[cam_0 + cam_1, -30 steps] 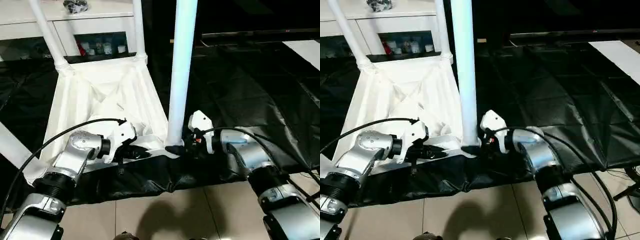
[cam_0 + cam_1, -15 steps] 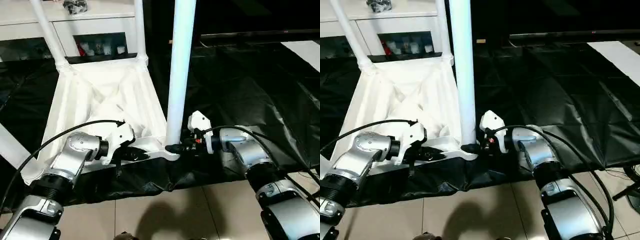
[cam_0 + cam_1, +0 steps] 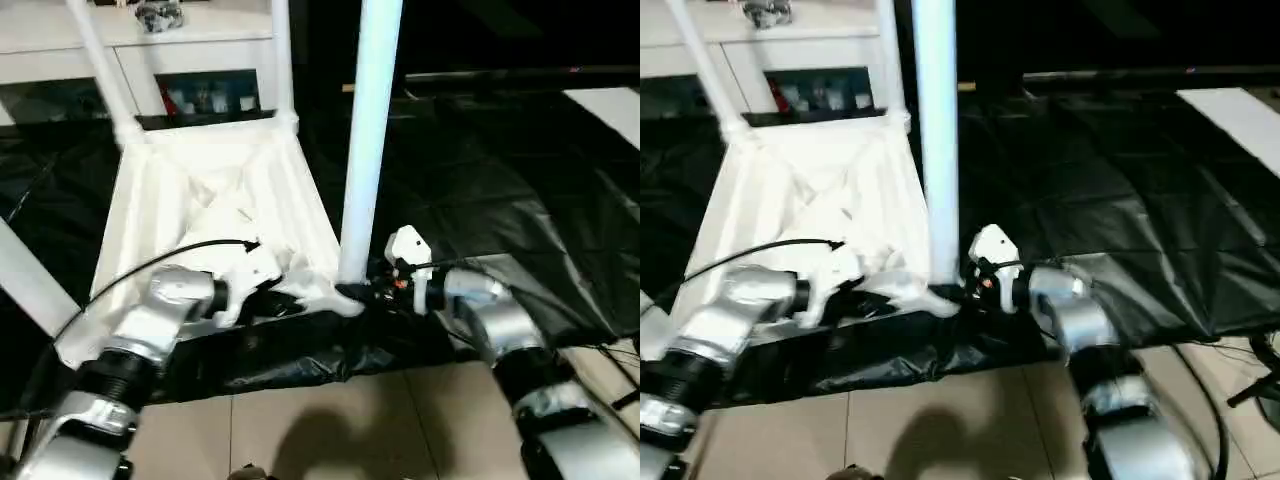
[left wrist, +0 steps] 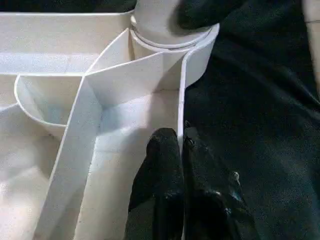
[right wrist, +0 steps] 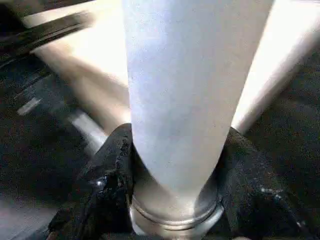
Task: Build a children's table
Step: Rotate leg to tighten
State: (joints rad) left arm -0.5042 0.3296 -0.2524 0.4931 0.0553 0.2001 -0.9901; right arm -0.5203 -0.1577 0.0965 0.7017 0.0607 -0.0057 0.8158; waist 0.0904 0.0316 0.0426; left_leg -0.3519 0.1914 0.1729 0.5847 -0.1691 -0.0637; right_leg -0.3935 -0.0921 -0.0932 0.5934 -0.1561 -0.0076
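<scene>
The right tool (image 5: 175, 165) clasps the upright leg (image 3: 368, 140) at the tabletop (image 3: 215, 190)'s near corner socket, while the left tool (image 4: 181, 145) pinches its near rim.

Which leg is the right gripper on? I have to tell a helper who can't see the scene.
Find the upturned white tabletop on the black floor sheet. At its near corner, on the robot's right, one leg stands upright. Unlike the other legs, its base sits between the fingers of the right gripper.
</scene>
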